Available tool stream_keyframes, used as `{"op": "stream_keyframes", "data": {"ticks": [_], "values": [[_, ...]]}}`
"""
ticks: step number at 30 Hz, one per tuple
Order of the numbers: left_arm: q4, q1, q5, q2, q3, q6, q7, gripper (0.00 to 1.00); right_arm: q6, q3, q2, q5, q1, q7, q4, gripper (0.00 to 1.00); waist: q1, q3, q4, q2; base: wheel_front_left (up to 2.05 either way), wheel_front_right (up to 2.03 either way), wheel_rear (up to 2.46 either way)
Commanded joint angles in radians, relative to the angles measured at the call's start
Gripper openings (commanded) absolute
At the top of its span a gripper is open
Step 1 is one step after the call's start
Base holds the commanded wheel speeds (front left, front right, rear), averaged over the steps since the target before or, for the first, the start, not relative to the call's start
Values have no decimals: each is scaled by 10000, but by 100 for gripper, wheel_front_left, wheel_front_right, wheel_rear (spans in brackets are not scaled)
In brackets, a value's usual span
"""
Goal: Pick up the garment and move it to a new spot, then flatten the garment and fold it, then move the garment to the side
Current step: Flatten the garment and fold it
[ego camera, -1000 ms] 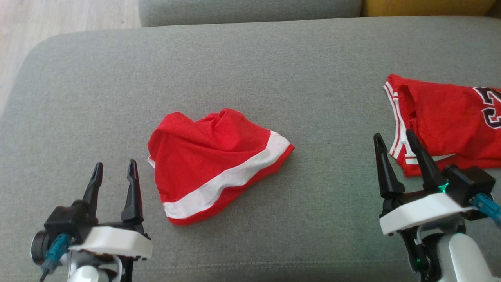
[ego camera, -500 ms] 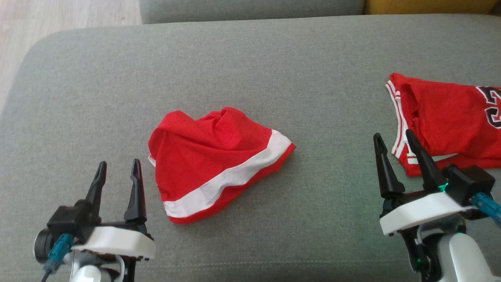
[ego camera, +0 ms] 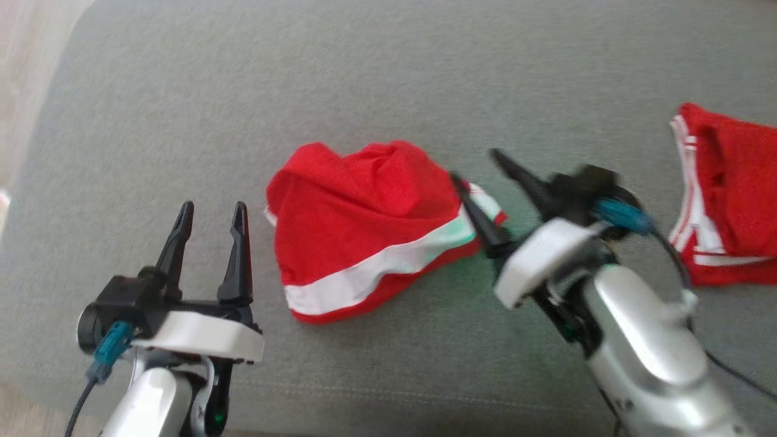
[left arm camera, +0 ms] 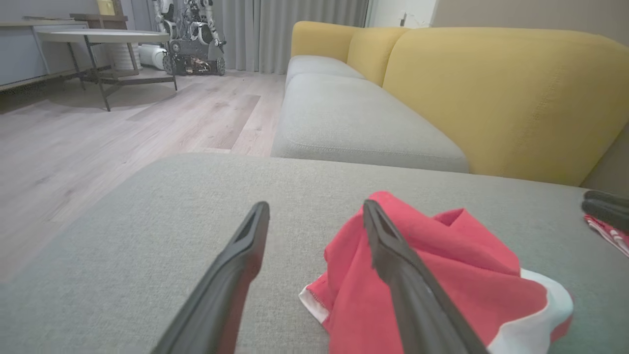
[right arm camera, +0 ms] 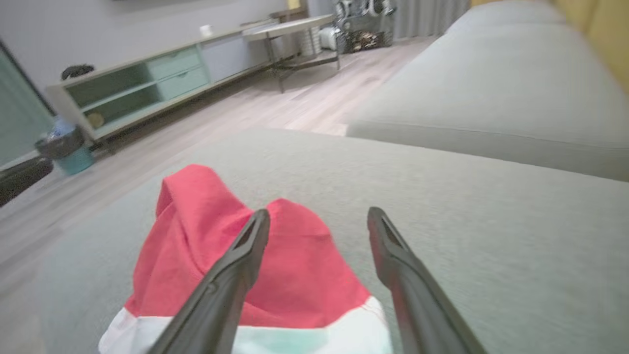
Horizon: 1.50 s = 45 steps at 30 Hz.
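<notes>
Left gripper point(ego camera: 212, 209) sits at the lower left of the head view, fingers spread, empty and pointing up the frame. It is just beside the left edge of the crumpled red garment point(ego camera: 364, 224) but apart from it. The garment lies bunched at the frame's centre on the grey sofa cushion point(ego camera: 303, 91). Its white band runs as the long axis, from the lower middle up toward the right and ending in a corner. At that corner is the right gripper point(ego camera: 475, 165), blurred, also spread wide and gripping nothing. It points toward the upper left, with its nearer finger crossing the band's end; whether it touches the cloth I cannot tell. In the right wrist view the garment point(right arm camera: 206, 236) lies below and to the left of the parted fingers. By this judgement the right arm is the nearer, and the pick-up turns on that right-hand corner. A red jersey point(ego camera: 728, 194) lies at the far right edge, well apart.
</notes>
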State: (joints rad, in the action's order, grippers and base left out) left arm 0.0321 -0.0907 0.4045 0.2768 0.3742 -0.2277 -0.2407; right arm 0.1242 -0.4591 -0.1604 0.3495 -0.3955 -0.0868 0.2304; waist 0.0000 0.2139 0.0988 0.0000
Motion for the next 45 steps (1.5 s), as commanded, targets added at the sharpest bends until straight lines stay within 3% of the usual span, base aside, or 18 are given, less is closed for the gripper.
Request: {"op": "stream_keyframes", "data": {"ticks": [1,12,13,14,18,29,34,35,36,37,41,45], "values": [[199,-525,-144,67,-369,56,-126,100,65,-616,-24,258,-511,-115,50,100,0,310,348,0,0,0,0],[-199,-959,-288,-353,-380,340,-200,100,65,-3285,-45,1813,-2888,-1484,3184,100,0,727,814,0,0,0,0],[-226,-979,-307,-386,-392,365,-203,100,65,-3493,-32,2000,-3032,-1622,3395,47,0,747,826,0,0,0,0],[-238,-1002,-331,-421,-410,391,-204,100,65,-3657,-30,2184,-3162,-1705,3575,0,0,764,837,0,0,0,0],[-229,-1048,-444,-554,-553,513,-207,100,65,-3668,-14,2709,-3500,-1288,4147,0,0,809,822,0,0,0,0],[-225,-968,-840,-775,-915,889,-209,100,65,-1222,571,3109,-3521,1335,6019,0,0,910,93,0,0,0,0],[-270,-983,-968,-804,-964,1000,-209,100,65,-451,810,2971,-3422,1995,6580,0,0,927,-214,0,0,0,0],[-296,-990,-983,-804,-972,1025,-209,100,65,-469,858,2931,-3400,2052,6589,21,0,929,-265,0,0,0,0],[-328,-997,-996,-805,-979,1053,-209,100,65,-504,897,2883,-3370,2106,6593,71,0,913,-314,0,0,0,0],[-360,-996,-1009,-809,-983,1070,-209,100,65,-543,930,2857,-3327,2158,6575,100,0,879,-362,0,0,0,0],[-451,-941,-1058,-804,-992,1098,-210,100,65,-646,946,2718,-3047,2670,6172,100,0,686,-508,0,0,0,0],[-545,-756,-1052,-703,-1087,1103,-210,100,65,-583,523,2345,-2515,3143,5351,100,0,413,-692,0,0,0,0]]}}
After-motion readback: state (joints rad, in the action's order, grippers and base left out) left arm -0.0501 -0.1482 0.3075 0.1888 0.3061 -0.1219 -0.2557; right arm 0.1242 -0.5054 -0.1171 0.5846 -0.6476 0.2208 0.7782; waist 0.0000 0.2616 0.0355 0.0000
